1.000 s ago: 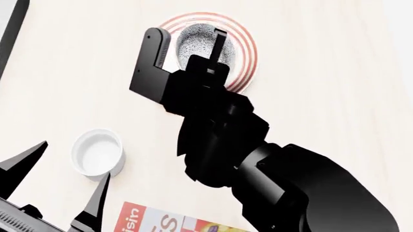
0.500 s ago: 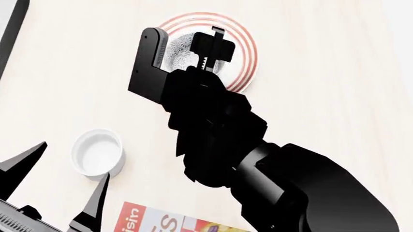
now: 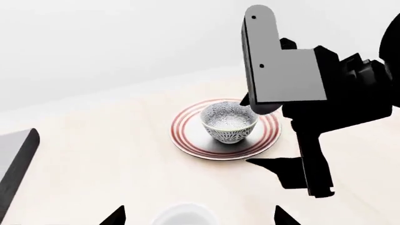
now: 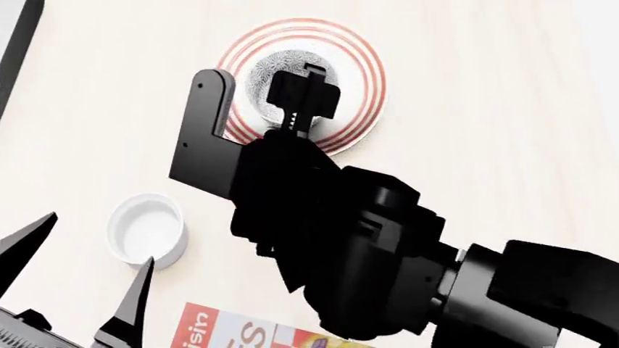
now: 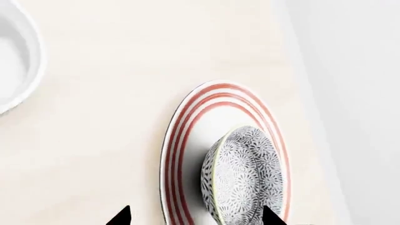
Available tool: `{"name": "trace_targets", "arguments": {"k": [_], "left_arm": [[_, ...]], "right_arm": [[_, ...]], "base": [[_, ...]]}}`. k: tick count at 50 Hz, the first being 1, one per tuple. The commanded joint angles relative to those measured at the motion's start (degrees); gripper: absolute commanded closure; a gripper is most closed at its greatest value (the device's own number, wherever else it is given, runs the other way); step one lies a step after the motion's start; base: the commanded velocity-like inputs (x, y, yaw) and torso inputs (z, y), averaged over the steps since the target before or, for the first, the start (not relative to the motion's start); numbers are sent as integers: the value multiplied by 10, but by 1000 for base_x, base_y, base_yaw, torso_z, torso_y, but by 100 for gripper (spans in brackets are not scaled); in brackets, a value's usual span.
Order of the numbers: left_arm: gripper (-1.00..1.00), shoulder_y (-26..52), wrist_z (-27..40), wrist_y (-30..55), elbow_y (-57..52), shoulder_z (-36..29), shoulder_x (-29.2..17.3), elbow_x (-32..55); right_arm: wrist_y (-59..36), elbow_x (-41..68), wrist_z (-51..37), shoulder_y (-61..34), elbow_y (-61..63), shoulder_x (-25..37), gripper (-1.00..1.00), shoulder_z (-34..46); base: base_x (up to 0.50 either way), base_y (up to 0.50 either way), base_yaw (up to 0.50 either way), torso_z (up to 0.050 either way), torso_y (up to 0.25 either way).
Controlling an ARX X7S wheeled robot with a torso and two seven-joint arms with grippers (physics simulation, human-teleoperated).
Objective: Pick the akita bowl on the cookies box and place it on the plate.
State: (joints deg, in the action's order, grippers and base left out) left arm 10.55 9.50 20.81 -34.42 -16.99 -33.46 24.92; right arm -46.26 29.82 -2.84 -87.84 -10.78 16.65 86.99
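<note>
One akita bowl (image 3: 229,122), one plate (image 3: 187,138), one white cup (image 4: 146,231), one cookies box (image 4: 237,333).

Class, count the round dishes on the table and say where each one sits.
3: the plate far across the table, the speckled bowl standing on it, and a plain white cup nearer the left arm. Others may be hidden behind the right arm.

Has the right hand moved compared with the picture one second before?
Yes. In the head view the right hand has pulled back toward the robot, uncovering more of the plate and leaving the akita bowl on it.

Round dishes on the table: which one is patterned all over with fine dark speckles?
The akita bowl, standing on the plate. The plate has only red rings; the cup is plain white.
</note>
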Motion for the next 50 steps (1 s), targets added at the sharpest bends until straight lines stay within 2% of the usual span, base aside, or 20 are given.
{"name": "trace_targets", "arguments": {"k": [1, 10, 16, 19, 22, 24, 26, 31, 34, 36, 42, 46, 50], "left_arm": [[-100, -9, 2, 7, -21, 34, 2, 1], [-100, -37, 28, -23, -55, 67, -2, -10], [-100, -70, 50, -62, -80, 81, 5, -35], [-100, -76, 57, -70, -87, 94, 9, -24], [-100, -97, 66, -96, -99, 103, 13, -41], [-100, -114, 72, -119, -106, 110, 17, -54], [-100, -131, 75, -142, -113, 121, 21, -53], [-100, -164, 85, -195, -116, 145, 33, -65], [-100, -187, 94, -243, -104, 157, 49, -97], [-100, -194, 97, -254, -100, 162, 53, -99], [-100, -228, 130, -365, -74, 207, 100, -131], [-100, -230, 135, -378, -71, 218, 104, -115], [-100, -230, 135, -385, -67, 216, 106, -116]], "right_arm": [[-89, 34, -73, 6, 271, 116, -100, -52], [-111, 79, -212, 60, 503, 245, -100, -128], [-52, 54, -313, 146, 611, 327, -100, -139], [-56, 2, -379, 174, 651, 350, -100, -120], [11, -17, -445, 227, 693, 405, -100, -132], [59, -44, -493, 240, 707, 437, -100, -104], [156, -74, -567, 240, 708, 487, -100, -49], [246, -135, -686, 219, 708, 536, -100, 65], [337, -177, -731, 221, 708, 583, -100, 115], [350, -194, -746, 219, 708, 593, -100, 140], [418, -238, -821, 257, 681, 614, -100, 166], [451, -303, -853, 277, 697, 640, -100, 177], [431, -317, -858, 287, 706, 638, -100, 176]], "base": [[0, 0, 0, 0, 0], [0, 0, 0, 0, 0], [0, 0, 0, 0, 0], [0, 0, 0, 0, 0], [0, 0, 0, 0, 0], [0, 0, 0, 0, 0], [0, 0, 0, 0, 0], [0, 0, 0, 0, 0], [0, 0, 0, 0, 0], [0, 0, 0, 0, 0], [0, 0, 0, 0, 0], [0, 0, 0, 0, 0], [0, 0, 0, 0, 0]]}}
